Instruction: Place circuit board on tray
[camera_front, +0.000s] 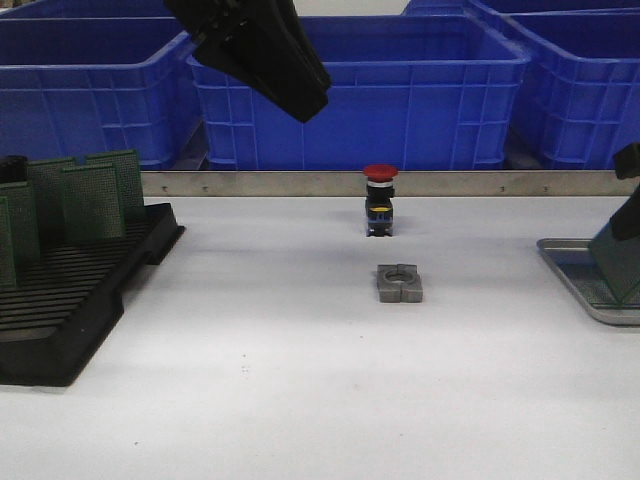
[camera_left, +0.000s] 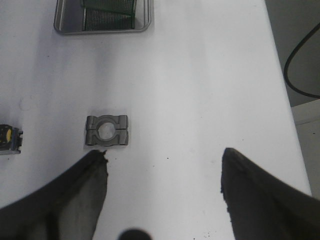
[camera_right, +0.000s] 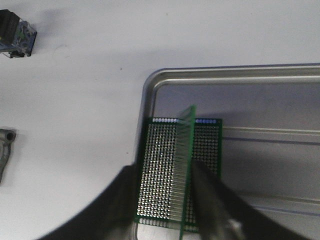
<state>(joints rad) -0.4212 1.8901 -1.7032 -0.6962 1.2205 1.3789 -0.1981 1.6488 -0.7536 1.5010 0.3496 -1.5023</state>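
Observation:
The silver tray (camera_front: 572, 272) sits at the table's right edge. It also shows in the right wrist view (camera_right: 225, 72) and the left wrist view (camera_left: 60, 26). One green circuit board (camera_right: 160, 165) lies flat in the tray. A second board (camera_right: 188, 145) stands on edge over it, tilted (camera_front: 615, 265), against one finger of my right gripper (camera_right: 165, 170). The jaws are parted and the other finger is clear of the board. My left gripper (camera_front: 305, 100) is open and empty, high above the table's middle (camera_left: 162, 160).
A black slotted rack (camera_front: 70, 300) with several upright green boards stands at the left. A red-capped push button (camera_front: 380, 200) and a grey metal clamp block (camera_front: 400, 283) sit mid-table. Blue crates (camera_front: 400, 100) line the back behind a metal strip.

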